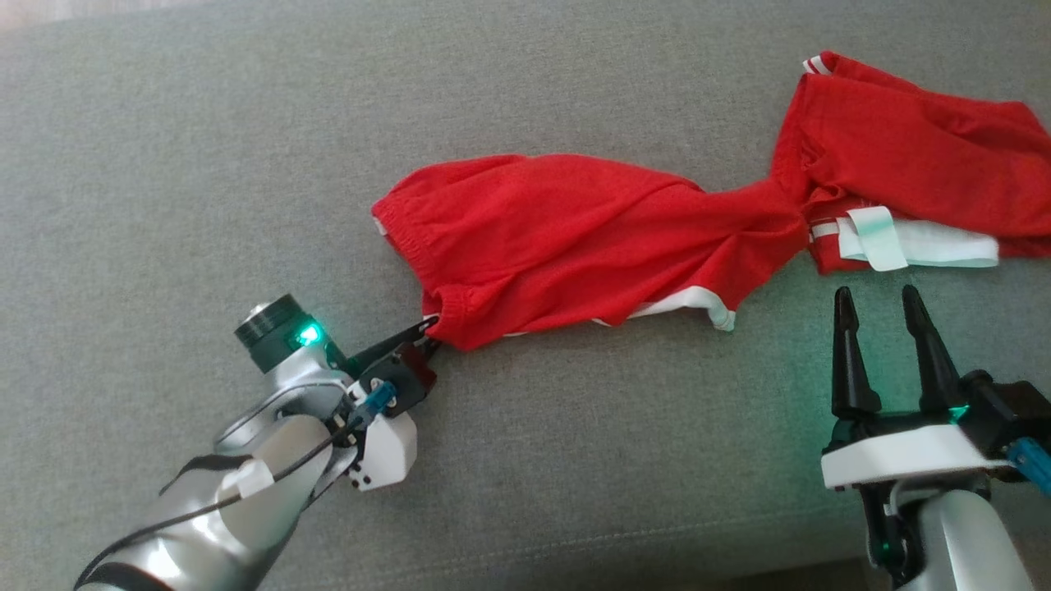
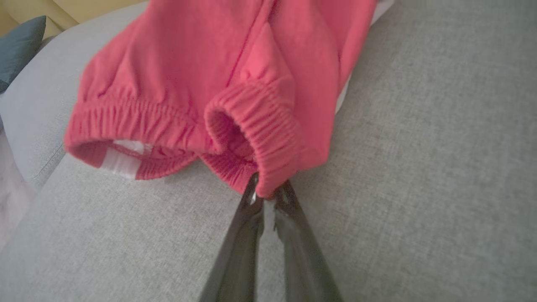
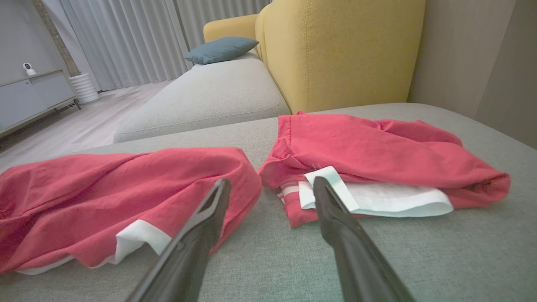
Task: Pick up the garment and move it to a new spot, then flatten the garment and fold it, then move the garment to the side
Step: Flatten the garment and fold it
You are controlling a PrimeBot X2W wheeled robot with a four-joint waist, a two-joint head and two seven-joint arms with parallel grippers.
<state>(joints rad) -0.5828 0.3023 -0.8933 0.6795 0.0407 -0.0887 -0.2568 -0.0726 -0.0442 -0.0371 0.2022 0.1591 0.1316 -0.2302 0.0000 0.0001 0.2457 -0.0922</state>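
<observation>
At the left, the left gripper [image 1: 429,331] has its two fingers [image 2: 245,235] pinched shut on the elastic hem of the left one of two red garments [image 1: 575,238], which lies twisted across the grey sofa cushion [image 1: 164,164]. At the right, the right gripper [image 1: 877,300] sits just beside the other, folded garment, its two fingers [image 3: 335,209] spread apart, gripping nothing.

A blue pillow [image 3: 221,49] lies on a grey seat [image 3: 218,94], beside a yellow backrest [image 3: 335,50]; curtains [image 3: 126,37] hang behind.
</observation>
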